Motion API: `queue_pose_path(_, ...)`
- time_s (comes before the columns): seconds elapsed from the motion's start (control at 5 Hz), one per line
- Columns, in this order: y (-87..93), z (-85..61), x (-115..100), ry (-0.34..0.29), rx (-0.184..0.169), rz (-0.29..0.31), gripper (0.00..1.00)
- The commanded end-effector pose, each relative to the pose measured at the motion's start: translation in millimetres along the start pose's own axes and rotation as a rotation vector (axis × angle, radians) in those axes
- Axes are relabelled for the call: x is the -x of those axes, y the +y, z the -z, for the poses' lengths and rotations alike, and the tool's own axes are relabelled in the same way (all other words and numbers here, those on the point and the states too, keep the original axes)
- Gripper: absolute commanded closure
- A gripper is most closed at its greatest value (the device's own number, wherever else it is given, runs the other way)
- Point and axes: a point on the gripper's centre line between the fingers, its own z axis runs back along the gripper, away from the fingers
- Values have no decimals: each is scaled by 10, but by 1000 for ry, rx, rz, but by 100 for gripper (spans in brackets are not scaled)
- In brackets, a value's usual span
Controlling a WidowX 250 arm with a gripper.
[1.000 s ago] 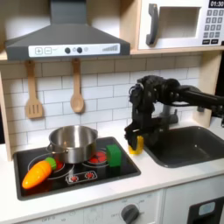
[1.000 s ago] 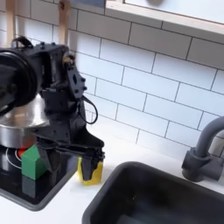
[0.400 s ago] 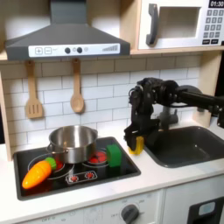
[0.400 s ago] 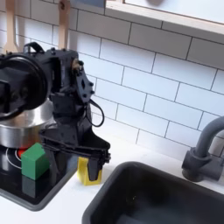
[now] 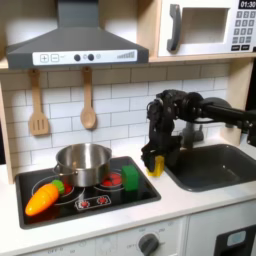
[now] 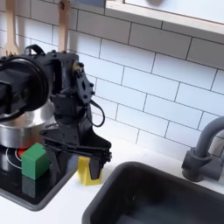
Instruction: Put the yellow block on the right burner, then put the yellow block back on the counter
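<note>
The yellow block [image 6: 85, 171] stands on the off-white counter [image 6: 63, 206] between the black hob and the sink; in the first exterior view it is a yellow patch [image 5: 156, 167] under the arm. My black gripper [image 6: 78, 163] hangs low over it with the fingers spread to either side, open, and the block rests on the counter between them. In the first exterior view the gripper [image 5: 153, 163] points down at the hob's right edge. The arm's body hides the block's top.
A steel pot [image 5: 83, 160] sits on the back of the hob [image 5: 95, 203], with a green block [image 5: 130, 177] on the right burner and an orange toy carrot [image 5: 44, 197] at the left. The dark sink [image 5: 215, 165] and grey faucet [image 6: 206, 144] lie just right of the gripper.
The gripper has shifted slightly toward the second exterior view's left, and its fingers are still open around the yellow block. The block stays on the counter.
</note>
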Motion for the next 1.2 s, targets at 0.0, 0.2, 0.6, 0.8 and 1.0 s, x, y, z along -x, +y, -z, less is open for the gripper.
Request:
queue_pose_path(0.0,-19,71,-85,6,-8,-2,0)
queue_pose_path(0.2,-9,94,-139,1,-10,-21,0)
queue_pose_path(0.6,-47,138,-129,5,-11,-20,0)
queue_pose_path(0.8,-48,143,-142,2,-13,-25,0)
queue_pose_path(1.0,-39,163,-194,-4,-11,-32,0)
